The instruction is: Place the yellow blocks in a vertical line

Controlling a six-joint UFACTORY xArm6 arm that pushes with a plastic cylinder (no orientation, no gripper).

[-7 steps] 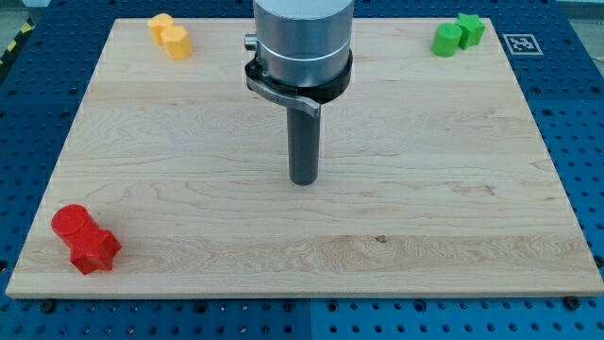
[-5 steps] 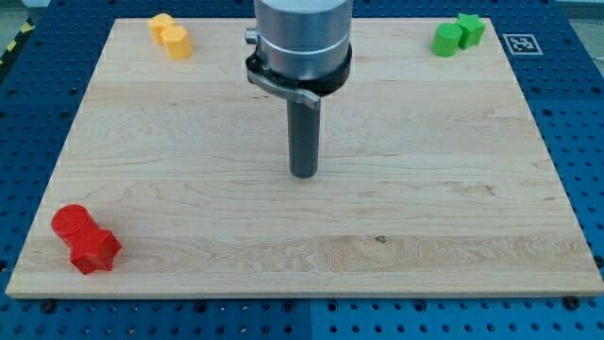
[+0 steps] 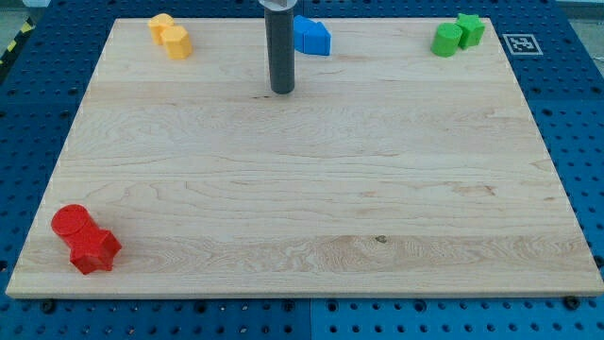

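Since the earlier frames, my tip (image 3: 281, 91) has been carried toward the view's top and slightly left, uncovering blue blocks (image 3: 310, 36) just to its upper right. No jaws are fitted, only a rod. Two yellow blocks (image 3: 170, 35) are seen touching, one diagonally below the other, at the board's (image 3: 302, 208) top-left corner, well left of the tip. Green blocks (image 3: 458, 34) sit top right, red blocks (image 3: 85, 239) bottom left.
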